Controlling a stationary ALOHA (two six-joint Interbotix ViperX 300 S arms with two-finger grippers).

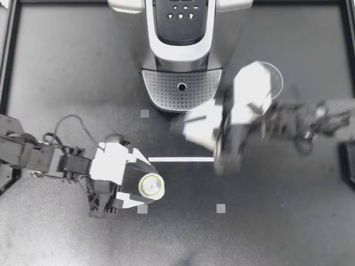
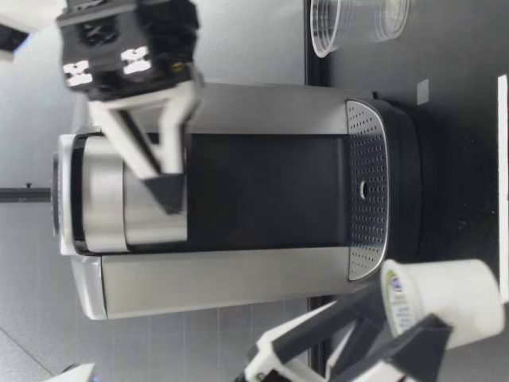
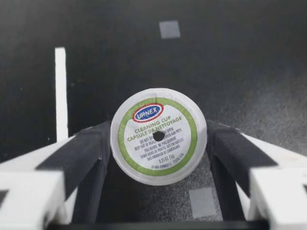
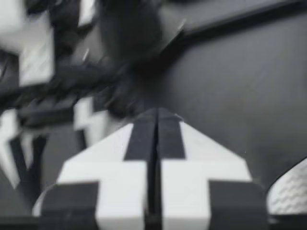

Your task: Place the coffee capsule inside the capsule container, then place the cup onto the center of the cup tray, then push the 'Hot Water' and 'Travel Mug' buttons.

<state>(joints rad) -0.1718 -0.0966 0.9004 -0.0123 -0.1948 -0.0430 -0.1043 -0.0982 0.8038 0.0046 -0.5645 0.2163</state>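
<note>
The coffee capsule (image 1: 151, 185), white with a green-ringed lid, sits upright between the fingers of my left gripper (image 1: 148, 188), near the table's front left of centre. In the left wrist view both fingers (image 3: 91, 148) press the capsule (image 3: 158, 136) from two sides. The low view shows the capsule (image 2: 453, 294) held above the table in my left gripper (image 2: 402, 326). My right gripper (image 1: 224, 155) is blurred, shut and empty, and hangs high before the coffee machine (image 1: 182, 50). A clear plastic cup (image 1: 270, 77) stands right of the machine, partly hidden by my right arm.
The machine's perforated cup tray (image 1: 182, 88) faces the table's middle, with the button panel (image 1: 180, 14) on top. A white tape line (image 1: 180, 159) and small grey squares (image 1: 221, 208) mark the mat. A black frame edges the table.
</note>
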